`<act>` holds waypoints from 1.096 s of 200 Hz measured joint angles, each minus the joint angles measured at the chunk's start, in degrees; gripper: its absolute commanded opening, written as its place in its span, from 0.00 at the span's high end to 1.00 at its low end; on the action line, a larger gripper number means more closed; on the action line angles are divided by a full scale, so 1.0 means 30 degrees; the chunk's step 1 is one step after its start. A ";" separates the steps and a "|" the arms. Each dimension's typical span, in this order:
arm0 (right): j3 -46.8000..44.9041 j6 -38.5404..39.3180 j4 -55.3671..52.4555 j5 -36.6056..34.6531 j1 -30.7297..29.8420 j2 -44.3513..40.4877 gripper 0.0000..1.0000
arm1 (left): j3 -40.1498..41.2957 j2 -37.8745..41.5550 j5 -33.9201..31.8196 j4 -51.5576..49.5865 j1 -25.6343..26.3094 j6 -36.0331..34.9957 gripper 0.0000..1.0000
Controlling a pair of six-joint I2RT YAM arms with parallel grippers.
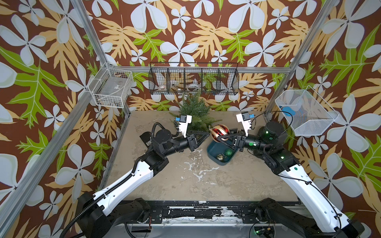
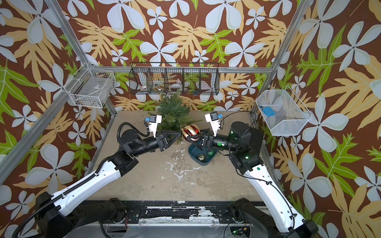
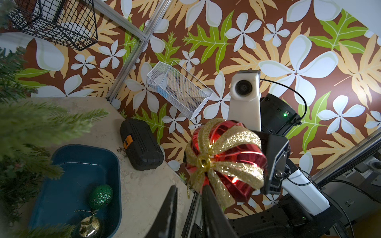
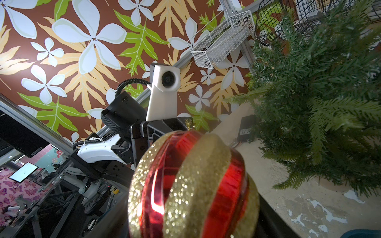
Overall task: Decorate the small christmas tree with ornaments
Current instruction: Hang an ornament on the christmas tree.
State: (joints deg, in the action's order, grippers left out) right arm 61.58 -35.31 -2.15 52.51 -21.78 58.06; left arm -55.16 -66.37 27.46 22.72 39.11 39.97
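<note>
Red ornament fills my right wrist view, small christmas tree near it. Left wrist view: left claw slightly apart, near its gold cap. In a top view, right claw clamped on it over the tray. I'd pinch that cap squarely before letting go.

A robotics lab cell: aluminium frame is bracing wallpapered walls, and two arms are flanking the bench at lower centre.
</note>
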 measured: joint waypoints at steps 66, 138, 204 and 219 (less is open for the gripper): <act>0.0015 0.0000 0.0007 0.0022 0.0000 -0.0036 0.32 | -0.0233 -0.0197 0.0248 0.0066 0.0000 0.0007 0.80; 0.0058 0.0000 0.0007 -0.0007 0.0000 -0.0117 0.32 | -0.0233 -0.0117 0.0437 0.0073 0.0000 0.0000 1.00; 0.0102 0.0379 -0.0051 -0.0583 0.0000 -0.0182 0.32 | -0.0678 0.0517 -0.0605 -0.1107 0.0000 -0.1042 1.00; 0.0102 0.0379 -0.0007 -0.0663 0.0000 -0.0044 0.32 | -0.1107 0.0510 -0.1064 -0.1792 0.0000 -0.1494 1.00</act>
State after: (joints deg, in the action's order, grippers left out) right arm 61.89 -34.17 -2.17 50.52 -21.78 57.93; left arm -58.48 -64.84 24.27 17.34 39.11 35.48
